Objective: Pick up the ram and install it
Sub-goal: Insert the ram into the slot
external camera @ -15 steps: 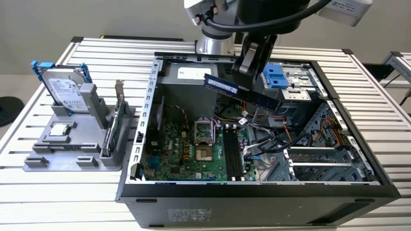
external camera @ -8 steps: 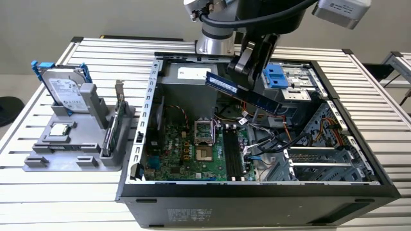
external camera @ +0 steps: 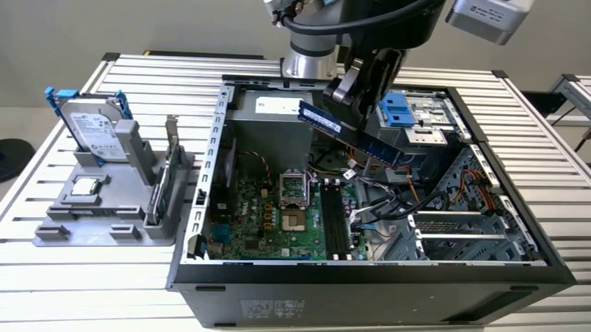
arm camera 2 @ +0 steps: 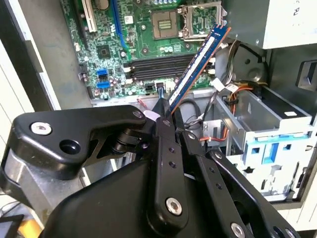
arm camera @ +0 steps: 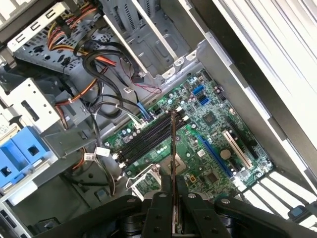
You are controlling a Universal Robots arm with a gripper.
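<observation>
Big picture first: the open computer case [external camera: 369,294] lies on its side on the slatted table [external camera: 83,290], and the arm hangs over its far end; inside, the green motherboard [external camera: 268,221] faces up at me, bare of memory as far as I can see.

Down a size: the black memory slots [external camera: 334,221] run side by side beside the processor socket [external camera: 293,221]; in the second wrist view those slots [arm camera 2: 153,67] read as dark parallel bars, none filled.

Now the ram [external camera: 356,135]: it's in the air, well above the board, inside the case's outline; the gripper [external camera: 344,97] has it pinched, jaws closed narrow on the stick's flat faces, and in the second wrist view the fingertips [arm camera 2: 163,121] clamp near the middle while about half of the ram [arm camera 2: 198,64] juts out toward the board.

The relation that matters: the stick's long axis is tilted, low end toward the exterior view's right, and I judge it skewed off the slots' line, not parallel; in the first wrist view the ram [arm camera: 173,144] shows edge-on, crossing the slots [arm camera: 148,136] at an angle; not touching them.
</observation>
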